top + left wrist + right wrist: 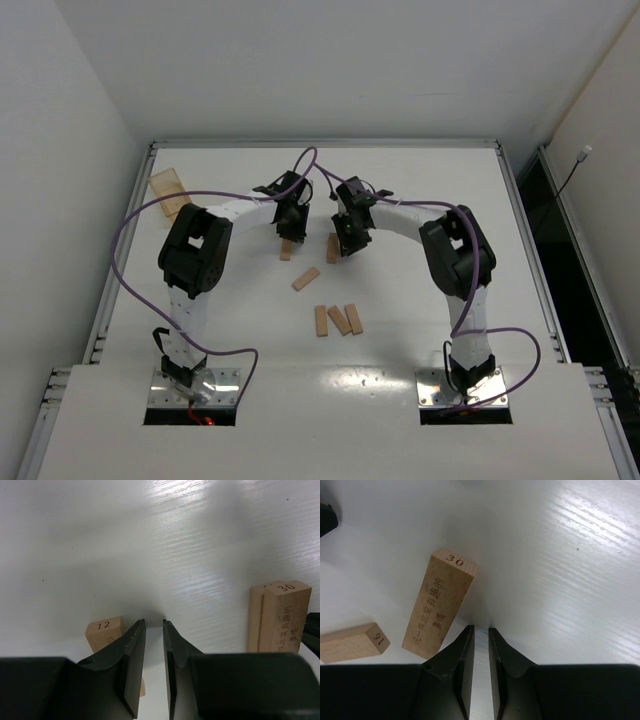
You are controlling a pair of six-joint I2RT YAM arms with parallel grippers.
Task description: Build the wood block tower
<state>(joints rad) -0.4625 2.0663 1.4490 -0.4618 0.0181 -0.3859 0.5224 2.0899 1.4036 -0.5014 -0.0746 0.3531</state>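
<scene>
Top external view: white table (420, 180), both arms bent inward, wrists meeting near the middle. Translucent amber box (168, 187) off at ten o'clock by the far-left corner, well apart from everything else. Left gripper (290, 235) and right gripper (345, 243) side by side, near but apart, each hanging over a wood block and hiding part of it. Slanted plank (306, 278) flat on the table at six o'clock of the grippers, long axis from eight to two o'clock. Row of three planks (339, 320) further toward six, flat, close together, long axes roughly twelve to six, the right two tilted toward eleven.

Left wrist view: jaws parted by only a narrow slit, bare table in it, nothing gripped. Block marked 12 (104, 632) just outside the finger at nine o'clock, partly hidden behind it, numbered end up. Block marked 30 (282, 617) at three o'clock, standing on end, long axis vertical.

Right wrist view: likewise a narrow slit, nothing held. Block marked 30 at eleven o'clock of the fingertips, upright, just beside them. Block marked 16 (352, 641) at nine o'clock, lying flat, numbered end facing three o'clock.
</scene>
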